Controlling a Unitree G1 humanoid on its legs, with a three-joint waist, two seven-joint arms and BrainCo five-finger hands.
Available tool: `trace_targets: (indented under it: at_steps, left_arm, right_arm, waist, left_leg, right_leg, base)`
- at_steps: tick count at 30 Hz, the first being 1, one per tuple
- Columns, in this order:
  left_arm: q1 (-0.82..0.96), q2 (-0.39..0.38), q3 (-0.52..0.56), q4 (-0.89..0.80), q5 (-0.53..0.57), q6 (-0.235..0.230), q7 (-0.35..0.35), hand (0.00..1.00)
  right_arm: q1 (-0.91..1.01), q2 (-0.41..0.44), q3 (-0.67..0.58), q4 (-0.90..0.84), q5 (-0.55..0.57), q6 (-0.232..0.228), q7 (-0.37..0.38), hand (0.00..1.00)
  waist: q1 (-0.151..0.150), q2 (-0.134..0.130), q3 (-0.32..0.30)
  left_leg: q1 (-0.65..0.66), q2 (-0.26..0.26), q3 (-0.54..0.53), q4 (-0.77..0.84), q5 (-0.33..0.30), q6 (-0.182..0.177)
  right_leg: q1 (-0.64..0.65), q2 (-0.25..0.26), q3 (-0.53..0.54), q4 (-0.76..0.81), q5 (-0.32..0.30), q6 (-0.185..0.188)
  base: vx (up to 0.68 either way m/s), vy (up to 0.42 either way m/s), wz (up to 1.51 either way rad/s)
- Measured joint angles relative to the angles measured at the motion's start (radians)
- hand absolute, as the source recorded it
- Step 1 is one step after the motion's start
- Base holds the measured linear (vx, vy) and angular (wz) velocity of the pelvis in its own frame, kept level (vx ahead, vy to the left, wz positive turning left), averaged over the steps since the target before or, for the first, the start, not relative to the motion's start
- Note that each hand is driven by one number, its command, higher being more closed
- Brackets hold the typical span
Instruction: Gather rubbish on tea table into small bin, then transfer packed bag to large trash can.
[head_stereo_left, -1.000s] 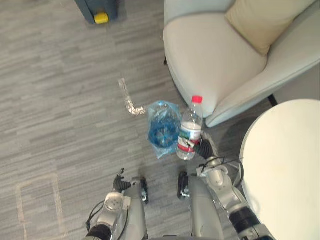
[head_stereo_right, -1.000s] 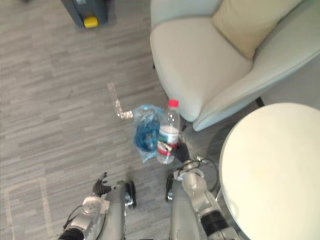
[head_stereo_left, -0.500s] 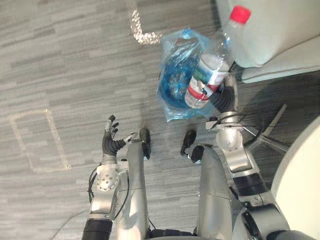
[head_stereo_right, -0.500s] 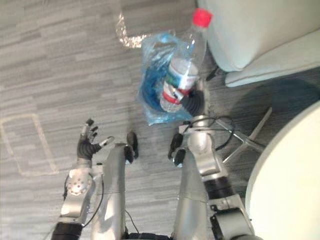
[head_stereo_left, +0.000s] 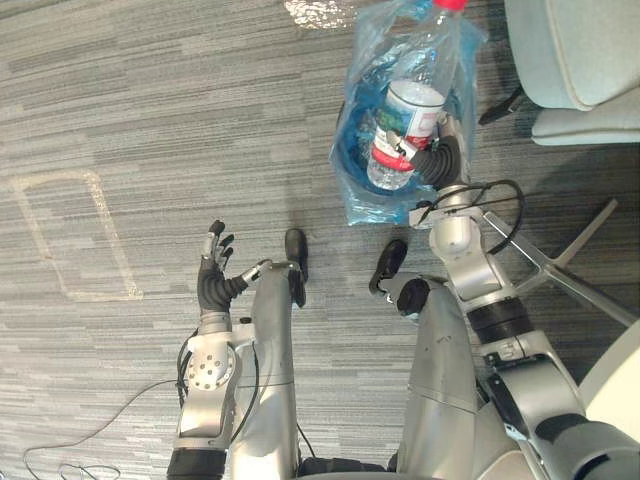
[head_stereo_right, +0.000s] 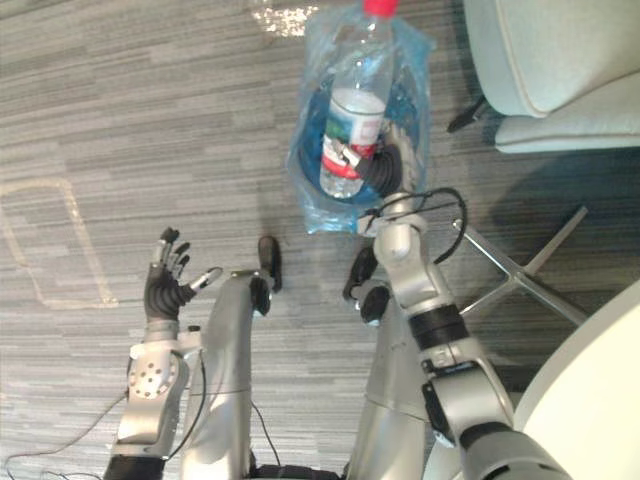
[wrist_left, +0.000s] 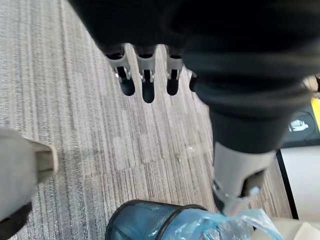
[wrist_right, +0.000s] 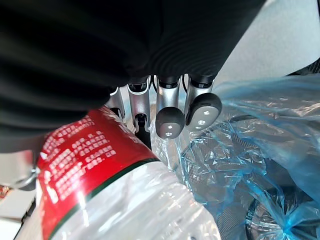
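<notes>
Clear plastic water bottle (head_stereo_left: 404, 128), red-capped, clamped in right hand (head_stereo_left: 438, 162) over blue-bagged small bin (head_stereo_left: 352, 168). Gathering step; next, lower and release inside. Left hand (head_stereo_left: 213, 283): fingers spread, well left of bin.

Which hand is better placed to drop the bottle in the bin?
Right. The right hand holds the bottle over the blue-bagged bin; the left hand is open and empty over the floor, away from both.

bare carpet (head_stereo_left: 150, 120) left of the bin (head_stereo_left: 352, 165); armchair (head_stereo_left: 585, 55) crowds its right.
</notes>
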Motion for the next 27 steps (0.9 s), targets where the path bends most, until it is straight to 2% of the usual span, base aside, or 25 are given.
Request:
trace_targets:
  at_steps: [5, 6, 17, 21, 23, 24, 26, 27]
  left_arm:
    - [0.005, 0.020, -0.012, -0.001, -0.001, -0.007, 0.001, 0.00]
    - [0.005, 0.027, -0.015, -0.003, -0.003, -0.007, 0.001, 0.00]
    - [0.006, 0.043, -0.025, -0.128, -0.020, -0.024, 0.001, 0.00]
    - [-0.005, 0.039, -0.039, -0.148, -0.019, -0.029, 0.001, 0.00]
    - [-0.104, 0.040, -0.024, -0.054, -0.020, -0.027, 0.003, 0.00]
    - [-0.223, 0.038, -0.022, 0.022, -0.020, 0.006, 0.023, 0.00]
    - [-0.313, 0.039, -0.021, 0.075, -0.014, 0.026, 0.029, 0.00]
    - [-0.367, 0.032, -0.013, 0.160, 0.012, 0.042, 0.024, 0.00]
  right_arm:
    - [-0.051, -0.036, -0.001, 0.061, 0.035, 0.002, 0.000, 1.00]
    - [-0.053, -0.039, -0.002, 0.064, 0.036, 0.004, 0.000, 0.00]
    - [-0.065, -0.047, -0.054, 0.044, 0.072, 0.005, -0.017, 0.00]
    - [-0.017, -0.037, -0.071, -0.053, 0.067, 0.004, -0.035, 0.00]
    - [0.013, 0.001, -0.057, -0.088, 0.045, 0.005, -0.044, 0.00]
    - [0.033, 0.040, -0.040, -0.126, 0.019, 0.006, -0.048, 0.00]
    - [0.051, 0.089, -0.028, -0.146, -0.010, 0.006, -0.051, 0.00]
    - [0.064, 0.140, -0.001, -0.147, -0.035, 0.010, -0.051, 0.00]
  waist:
    - [0.001, 0.001, -0.010]
    - [0.001, 0.001, -0.010]
    - [0.001, 0.001, -0.027]
    - [-0.006, 0.001, -0.041]
    - [-0.006, 0.000, -0.042]
    - [-0.016, -0.001, -0.043]
    - [-0.030, -0.002, -0.044]
    - [-0.048, -0.003, -0.052]
  left_leg:
    - [-0.046, -0.009, -0.002, -0.017, 0.027, 0.003]
    - [-0.049, -0.011, -0.003, -0.021, 0.032, 0.002]
    - [-0.093, -0.016, -0.007, -0.039, 0.056, 0.002]
    - [-0.112, -0.011, -0.005, -0.034, 0.057, 0.004]
    - [-0.111, 0.012, 0.008, -0.031, 0.057, 0.005]
    - [-0.109, 0.020, 0.014, -0.031, 0.058, 0.007]
    - [-0.107, 0.024, 0.015, -0.030, 0.059, 0.008]
    - [-0.103, 0.033, 0.021, -0.031, 0.059, 0.008]
  right_leg:
    - [-0.041, -0.014, -0.010, 0.004, -0.002, -0.007]
    - [-0.044, -0.017, -0.013, 0.005, -0.002, -0.007]
    - [-0.088, -0.023, -0.021, 0.006, -0.001, -0.009]
    - [-0.106, -0.020, -0.022, 0.002, 0.003, -0.015]
    - [-0.099, -0.001, -0.023, -0.011, 0.010, -0.024]
    - [-0.099, 0.003, -0.023, -0.012, 0.013, -0.024]
    - [-0.099, 0.005, -0.022, -0.012, 0.014, -0.026]
    - [-0.099, 0.011, -0.019, -0.015, 0.019, -0.027]
  base:
    - [-0.06, 0.008, 0.18]
    - [-0.04, 0.010, 0.23]
    - [-0.04, 0.021, 0.06]
    - [-0.02, 0.026, -0.03]
    - [-0.03, 0.036, -0.20]
    - [-0.04, 0.031, -0.15]
    - [-0.05, 0.032, -0.12]
    - [-0.05, 0.026, -0.18]
